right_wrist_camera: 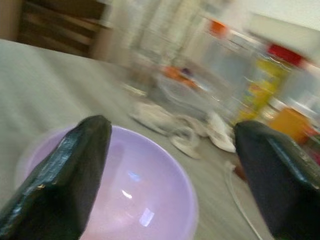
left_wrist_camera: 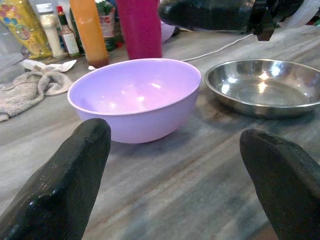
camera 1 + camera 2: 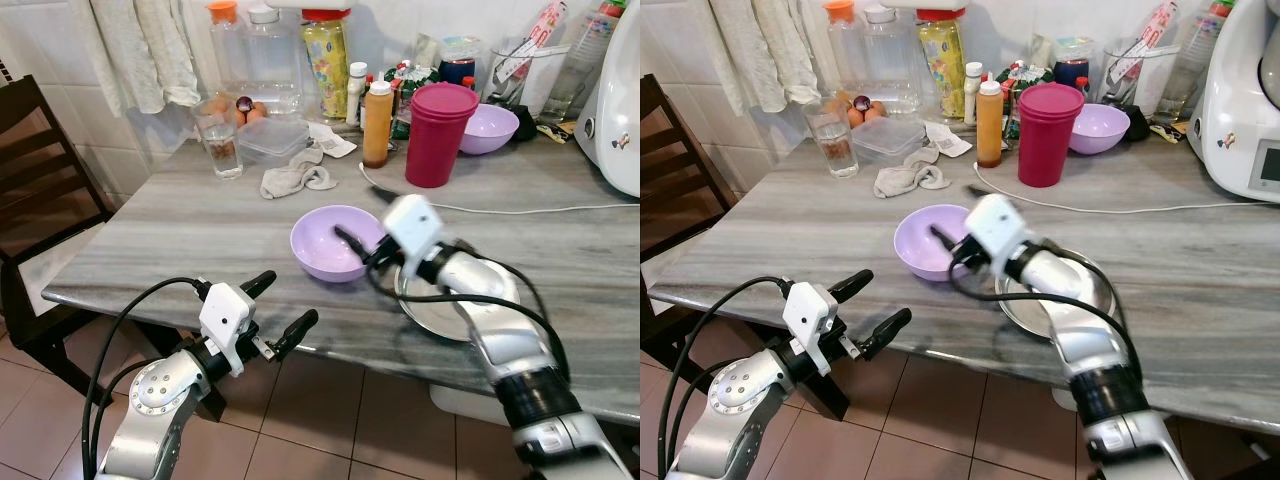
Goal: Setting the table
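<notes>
Right gripper (image 3: 358,250) positioned over the near-right rim of the lilac bowl (image 3: 325,250), fingers spread apart, nothing held between them; one finger reaching above the bowl's hollow. In the right wrist view, bowl directly beneath and ahead of the fingers (image 1: 70,175), picture blurred. Steel plate (image 3: 440,310) lying under the right forearm, just beside the bowl, behind the gripper; contact between plate and bowl not determinable.

Left gripper (image 3: 285,305) held off the near table edge (image 3: 120,290), fingers parted, empty, aimed at the bowl. In the left wrist view, bowl straight ahead between the two fingertips (image 2: 65,185), plate (image 2: 265,90) beside it, bowl upright and empty.

Beyond the right gripper, toward the wall: crimson tumbler (image 3: 438,135), upright; orange sauce bottle (image 3: 376,123) just beside it; second lilac bowl (image 3: 490,128) behind the tumbler. White cable (image 3: 520,209) running across the table between tumbler and plate. Crumpled grey cloth (image 3: 295,178) beyond the bowl; drinking glass (image 3: 222,145) and clear lidded box (image 3: 272,138) further off. White appliance (image 3: 620,110) at the far side of the right arm. Dark wooden chair (image 3: 40,200) beside the left arm, well apart from the gripper.
</notes>
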### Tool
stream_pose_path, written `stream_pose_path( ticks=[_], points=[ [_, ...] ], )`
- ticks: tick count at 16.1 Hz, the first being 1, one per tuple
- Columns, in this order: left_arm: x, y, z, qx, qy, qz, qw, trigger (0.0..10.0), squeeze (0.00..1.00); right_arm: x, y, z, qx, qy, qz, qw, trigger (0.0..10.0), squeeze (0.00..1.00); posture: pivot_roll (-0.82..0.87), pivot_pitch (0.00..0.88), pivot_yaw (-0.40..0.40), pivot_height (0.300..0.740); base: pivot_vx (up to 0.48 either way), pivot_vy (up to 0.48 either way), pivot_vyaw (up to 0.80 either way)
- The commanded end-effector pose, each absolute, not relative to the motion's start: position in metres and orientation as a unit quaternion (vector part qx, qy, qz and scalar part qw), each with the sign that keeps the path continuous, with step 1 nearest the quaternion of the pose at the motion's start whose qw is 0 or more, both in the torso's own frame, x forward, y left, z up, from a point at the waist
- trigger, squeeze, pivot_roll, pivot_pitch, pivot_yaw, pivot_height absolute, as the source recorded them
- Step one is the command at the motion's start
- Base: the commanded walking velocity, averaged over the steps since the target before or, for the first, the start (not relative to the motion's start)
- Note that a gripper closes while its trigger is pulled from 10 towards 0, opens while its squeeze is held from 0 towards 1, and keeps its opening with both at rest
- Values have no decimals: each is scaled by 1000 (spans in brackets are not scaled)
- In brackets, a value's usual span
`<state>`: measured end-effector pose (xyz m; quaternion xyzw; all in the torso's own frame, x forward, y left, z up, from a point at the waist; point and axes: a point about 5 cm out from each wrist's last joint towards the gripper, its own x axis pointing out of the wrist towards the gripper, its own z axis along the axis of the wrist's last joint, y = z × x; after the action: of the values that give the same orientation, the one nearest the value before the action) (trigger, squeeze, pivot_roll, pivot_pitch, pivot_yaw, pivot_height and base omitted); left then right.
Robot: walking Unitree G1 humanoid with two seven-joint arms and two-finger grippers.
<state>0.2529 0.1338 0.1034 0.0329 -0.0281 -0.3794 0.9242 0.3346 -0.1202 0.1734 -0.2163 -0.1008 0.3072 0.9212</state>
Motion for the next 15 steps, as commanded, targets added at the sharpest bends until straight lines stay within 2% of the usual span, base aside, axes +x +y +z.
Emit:
stream_pose_path(
  ticks=[1, 4, 7, 10, 13, 14, 15],
  points=[
    [255, 132, 106, 38, -28, -388, 920, 10000, 0, 333, -126, 174, -215, -96, 275, 932, 10000, 1000, -240, 20, 107, 740, 0, 0, 0],
    [255, 129, 105, 34, -28, -398, 916, 10000, 0, 328, -146, 165, -195, -68, 194, 959, 10000, 1000, -266, 24, 116, 740, 0, 0, 0],
    [256, 128, 104, 37, -22, -402, 914, 10000, 0, 320, -172, 158, -152, -14, 65, 986, 10000, 1000, -284, 37, 122, 740, 0, 0, 0],
    [254, 127, 103, 33, -20, -407, 913, 10000, 0, 313, -177, 147, -123, 31, 30, 991, 10000, 1000, -285, 39, 121, 740, 0, 0, 0],
    [254, 127, 102, 32, -18, -409, 912, 10000, 0, 310, -178, 136, -100, 77, 35, 991, 10000, 1000, -286, 39, 119, 740, 0, 0, 0],
    [255, 127, 102, 32, -18, -409, 912, 10000, 0, 310, -179, 134, -91, 94, 36, 991, 10000, 0, -286, 41, 117, 740, 0, 0, 0],
    [255, 128, 102, 32, -18, -409, 912, 10000, 0, 309, -179, 132, -81, 105, 40, 990, 10000, 0, -284, 42, 115, 740, 0, 0, 0]
  ],
)
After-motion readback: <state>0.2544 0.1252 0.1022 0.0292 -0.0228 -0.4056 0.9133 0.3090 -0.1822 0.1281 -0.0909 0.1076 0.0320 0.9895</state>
